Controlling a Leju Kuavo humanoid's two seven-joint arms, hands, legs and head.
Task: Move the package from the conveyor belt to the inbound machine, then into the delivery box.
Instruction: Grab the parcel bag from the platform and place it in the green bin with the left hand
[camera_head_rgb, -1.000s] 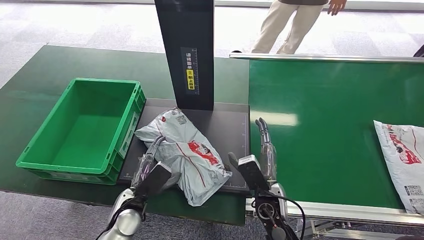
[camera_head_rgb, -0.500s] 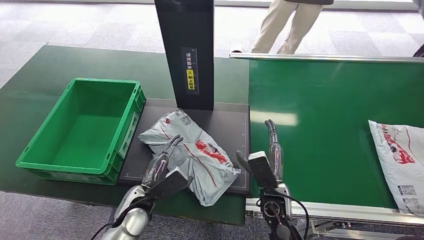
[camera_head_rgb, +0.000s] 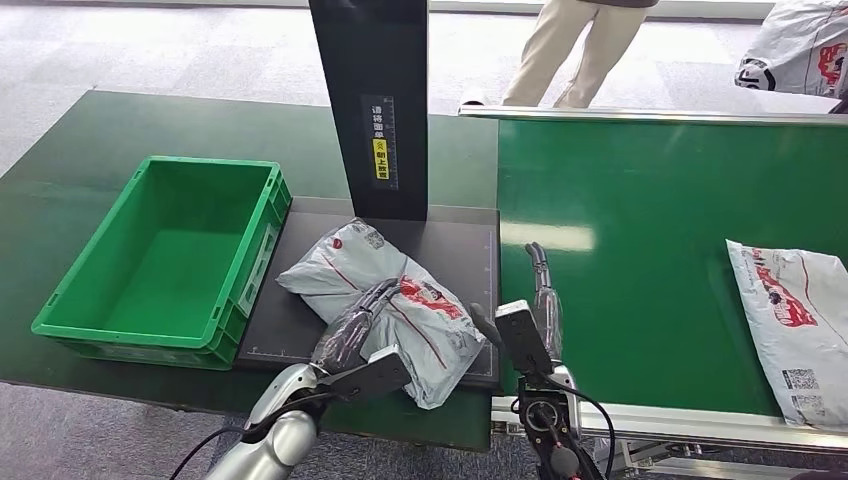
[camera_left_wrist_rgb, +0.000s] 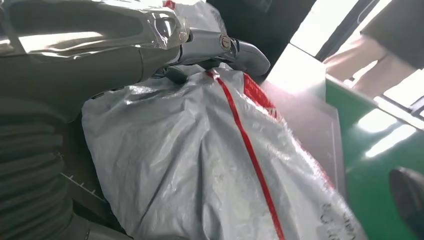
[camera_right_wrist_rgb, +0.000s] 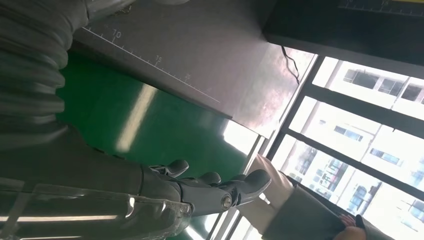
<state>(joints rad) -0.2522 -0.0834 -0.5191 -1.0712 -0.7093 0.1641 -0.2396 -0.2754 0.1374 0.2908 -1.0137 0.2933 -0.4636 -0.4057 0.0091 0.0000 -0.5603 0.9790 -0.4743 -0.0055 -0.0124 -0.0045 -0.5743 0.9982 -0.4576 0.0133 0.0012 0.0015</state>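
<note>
A grey package (camera_head_rgb: 400, 305) with red print lies crumpled on the dark plate (camera_head_rgb: 455, 250) of the inbound machine, below its black column (camera_head_rgb: 368, 110). My left hand (camera_head_rgb: 352, 328) lies on the package's near left side, fingers stretched across its top. In the left wrist view the fingers (camera_left_wrist_rgb: 235, 47) reach over the grey package (camera_left_wrist_rgb: 225, 165), and no grasp shows. My right hand (camera_head_rgb: 540, 295) hovers open at the left edge of the green conveyor belt (camera_head_rgb: 640, 230), fingers straight, holding nothing. The green delivery box (camera_head_rgb: 160, 260) stands empty left of the plate.
A second grey package (camera_head_rgb: 795, 320) lies on the belt at the far right. A person (camera_head_rgb: 570, 50) stands behind the belt, and another package (camera_head_rgb: 800, 45) is held up at the top right. The table's front edge runs close under my left hand.
My left hand has moved right from the package's left edge onto its top. The package has shifted a little right on the plate. The belt package has crept left. A package has appeared top right.
</note>
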